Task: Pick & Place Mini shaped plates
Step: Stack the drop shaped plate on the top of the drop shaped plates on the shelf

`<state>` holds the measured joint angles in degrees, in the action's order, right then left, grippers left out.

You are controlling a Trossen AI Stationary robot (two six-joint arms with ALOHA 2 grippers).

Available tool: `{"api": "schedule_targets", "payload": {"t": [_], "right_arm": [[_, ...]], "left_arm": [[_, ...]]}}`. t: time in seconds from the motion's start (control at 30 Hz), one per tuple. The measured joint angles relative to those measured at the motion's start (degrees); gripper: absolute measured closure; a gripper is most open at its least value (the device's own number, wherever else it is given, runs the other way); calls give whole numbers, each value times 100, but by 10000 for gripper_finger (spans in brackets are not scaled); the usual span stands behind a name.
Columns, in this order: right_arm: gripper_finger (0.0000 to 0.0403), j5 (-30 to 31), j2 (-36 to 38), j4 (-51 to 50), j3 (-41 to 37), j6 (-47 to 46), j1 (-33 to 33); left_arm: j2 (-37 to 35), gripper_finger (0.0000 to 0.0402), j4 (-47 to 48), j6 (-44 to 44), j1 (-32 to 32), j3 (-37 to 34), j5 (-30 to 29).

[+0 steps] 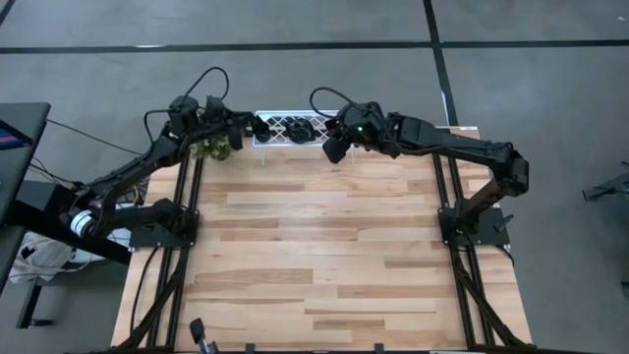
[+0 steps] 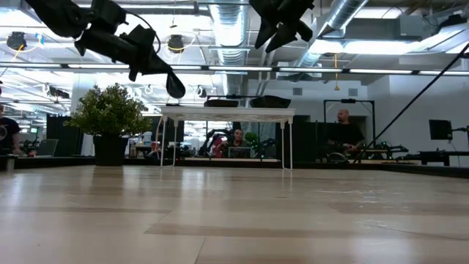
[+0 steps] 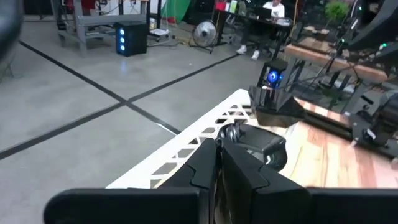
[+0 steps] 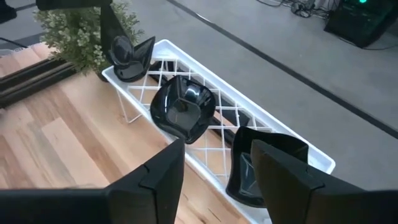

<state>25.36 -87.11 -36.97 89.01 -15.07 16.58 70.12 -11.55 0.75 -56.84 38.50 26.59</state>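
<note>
3 glossy black mini plates (image 4: 182, 109), white tray (image 4: 283, 139)

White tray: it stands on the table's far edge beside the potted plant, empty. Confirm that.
Not empty. The white tray does stand on the table's far edge beside the potted plant, but the right wrist view shows two black plates lying in it, one mid-tray and another farther along. The left gripper holds a third plate near its plant end.
</note>
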Motion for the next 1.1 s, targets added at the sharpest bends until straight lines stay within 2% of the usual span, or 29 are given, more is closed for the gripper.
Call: {"api": "schedule_targets", "payload": {"t": [0.3, 1.1], "right_arm": [[219, 1, 0, 1, 0, 0, 1], [221, 0, 0, -4, 0, 2, 2]], "left_arm": [[307, 380, 2, -57, 17, 0, 28], [303, 352, -4, -53, 17, 0, 44]]}}
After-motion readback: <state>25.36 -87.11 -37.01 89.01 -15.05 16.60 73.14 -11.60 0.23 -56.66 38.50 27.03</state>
